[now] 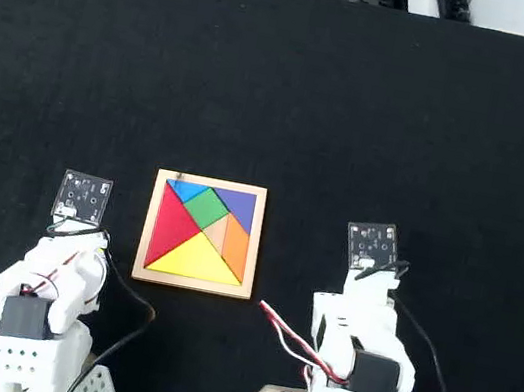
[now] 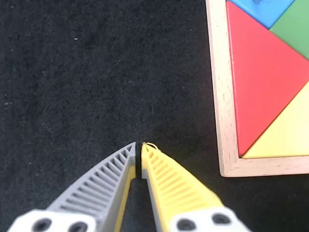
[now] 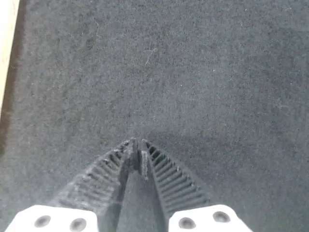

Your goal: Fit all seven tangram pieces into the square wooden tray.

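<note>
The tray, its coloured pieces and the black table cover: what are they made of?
The tray looks like pale wood, with fine grain flecks on its rim. The coloured pieces look smooth and evenly painted, probably wood, though no grain shows. The table cover seems a felt-like cloth: matte, fuzzy, lint-flecked.

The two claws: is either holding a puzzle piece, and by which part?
Neither. The left gripper and right gripper are both shut and empty.
</note>
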Motion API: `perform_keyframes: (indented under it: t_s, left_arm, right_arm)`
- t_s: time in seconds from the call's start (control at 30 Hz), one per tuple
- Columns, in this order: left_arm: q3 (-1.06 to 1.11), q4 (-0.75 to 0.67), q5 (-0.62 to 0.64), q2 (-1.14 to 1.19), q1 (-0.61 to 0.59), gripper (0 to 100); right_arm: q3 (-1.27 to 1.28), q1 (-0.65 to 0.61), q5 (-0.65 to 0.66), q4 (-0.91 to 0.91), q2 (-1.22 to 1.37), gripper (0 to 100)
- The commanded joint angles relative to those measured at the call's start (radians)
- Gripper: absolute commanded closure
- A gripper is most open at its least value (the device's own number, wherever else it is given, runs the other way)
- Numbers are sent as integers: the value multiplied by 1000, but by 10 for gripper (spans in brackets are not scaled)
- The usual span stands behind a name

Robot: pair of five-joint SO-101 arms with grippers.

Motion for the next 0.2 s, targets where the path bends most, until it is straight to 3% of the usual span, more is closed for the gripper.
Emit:
perform_keyframes:
  t_s: [0.0,0.17]
  left_arm:
    - [18,2,-9,-6,-5,970]
    - [18,2,-9,-6,-5,970]
  right_arm:
    - [-2,9,3,5,-87,986]
    - [-2,9,3,5,-87,986]
